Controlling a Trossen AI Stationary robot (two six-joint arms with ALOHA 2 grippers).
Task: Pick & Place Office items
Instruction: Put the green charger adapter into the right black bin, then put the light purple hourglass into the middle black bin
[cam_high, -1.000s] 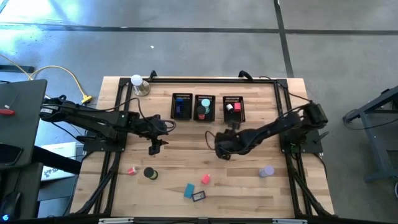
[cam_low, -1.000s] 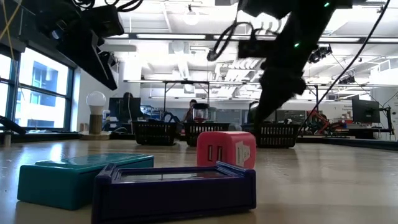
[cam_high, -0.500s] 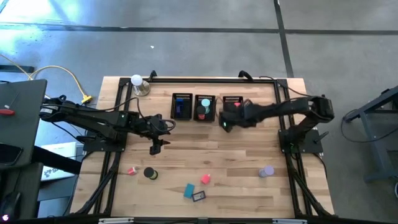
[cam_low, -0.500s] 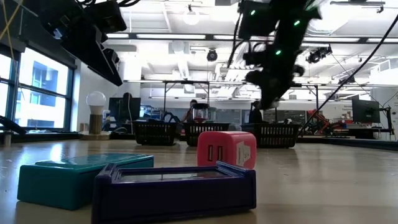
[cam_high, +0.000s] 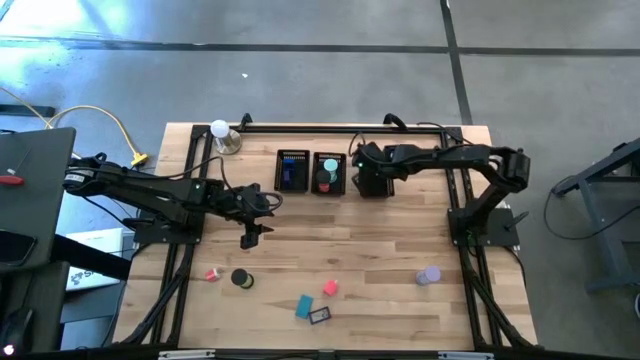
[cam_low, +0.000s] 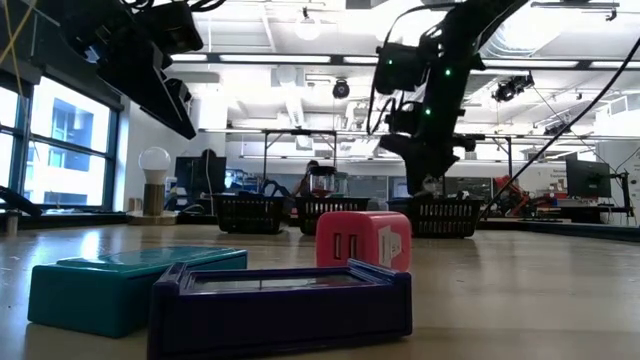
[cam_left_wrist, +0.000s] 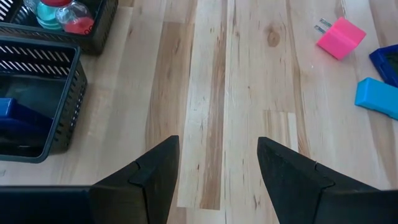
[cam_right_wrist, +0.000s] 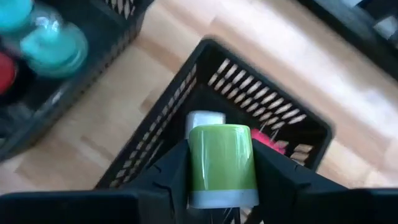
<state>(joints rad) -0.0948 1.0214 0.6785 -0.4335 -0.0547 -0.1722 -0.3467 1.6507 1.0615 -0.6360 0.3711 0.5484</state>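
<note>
Overhead, right pincer (cam_high: 366, 172) hides rightmost bin (cam_right_wrist: 273, 106) | clenched on green block (cam_right_wrist: 222, 163) | left pincer (cam_left_wrist: 217, 165) released, idle mid-table

Three black mesh bins (cam_high: 292, 171) stand in a row at the back of the table (cam_high: 400, 300); the right one is mostly hidden under the right arm. One white ball (cam_high: 219, 129) on a metal base sits at the back left corner. Six items lie loose on the front half: one small pink piece (cam_high: 212, 274), one black roll (cam_high: 241, 279), one teal block (cam_high: 304, 306), one dark purple frame (cam_high: 320, 316), one pink cube (cam_high: 330, 288) and one pale purple piece (cam_high: 429, 275). One green block (cam_right_wrist: 222, 163) sits between the right fingers. Two arms are in view, so two grippers: left (cam_left_wrist: 214, 168), right (cam_right_wrist: 217, 186).
</note>
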